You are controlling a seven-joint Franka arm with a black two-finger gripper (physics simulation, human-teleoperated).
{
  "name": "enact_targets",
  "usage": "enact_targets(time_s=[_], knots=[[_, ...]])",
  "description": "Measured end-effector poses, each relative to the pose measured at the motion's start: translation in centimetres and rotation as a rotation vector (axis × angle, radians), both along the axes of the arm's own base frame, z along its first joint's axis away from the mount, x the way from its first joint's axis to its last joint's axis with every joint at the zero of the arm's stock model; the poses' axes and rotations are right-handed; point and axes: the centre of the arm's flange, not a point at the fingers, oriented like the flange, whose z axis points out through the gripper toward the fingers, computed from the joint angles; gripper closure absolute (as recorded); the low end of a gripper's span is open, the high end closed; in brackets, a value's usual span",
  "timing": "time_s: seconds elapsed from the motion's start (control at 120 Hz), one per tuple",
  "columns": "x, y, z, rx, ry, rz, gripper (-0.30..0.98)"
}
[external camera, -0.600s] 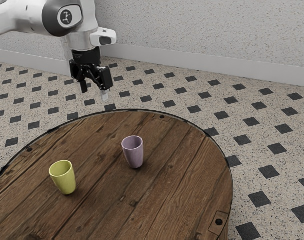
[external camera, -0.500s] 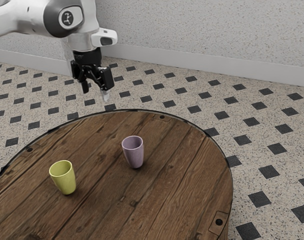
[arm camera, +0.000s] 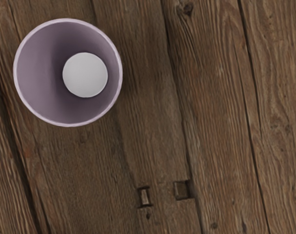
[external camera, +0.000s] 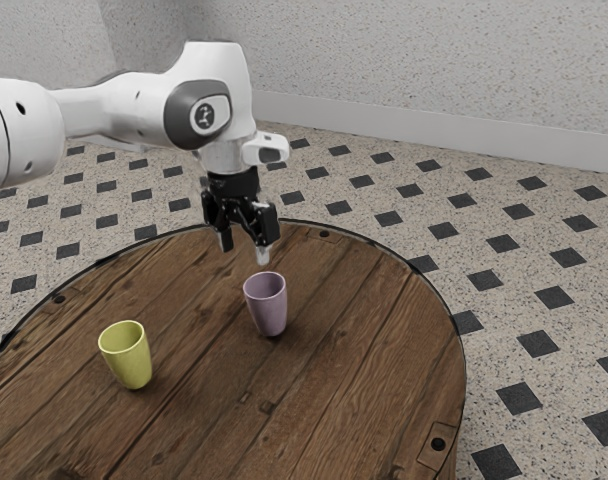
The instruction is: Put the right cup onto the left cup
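The black two-finger hand (external camera: 244, 248) is hovering, fingers apart. Below it, slightly toward the exterior view's right, a tapered purple ceramic-looking cup (external camera: 267, 306) is standing upright on the round wooden table (external camera: 344, 380), probably calling for shifting over, then descending; farther off, toward the exterior view's left, a tapered yellow-green cup (external camera: 129, 358) is standing.

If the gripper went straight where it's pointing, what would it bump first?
The gripper points down, so probably the purple cup or the table near it; depth is too unclear to say which.
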Motion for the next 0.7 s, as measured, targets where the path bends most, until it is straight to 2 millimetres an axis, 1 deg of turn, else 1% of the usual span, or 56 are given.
enact_targets(time_s=[0.1, 0.233, 0.35, 0.517, 0.7], knots=[[1.0, -0.6, -2.9, -0.013, 0.014, 0.009, 0.13], [2.4, -1.1, -5.9, -0.021, 0.015, 0.018, 0.18], [3.9, -1.5, -8.1, -0.022, 0.012, 0.023, 0.21], [5.0, -1.0, -10.2, -0.029, 0.012, 0.041, 0.23], [6.1, -0.7, -11.4, -0.030, 0.001, 0.049, 0.24]])
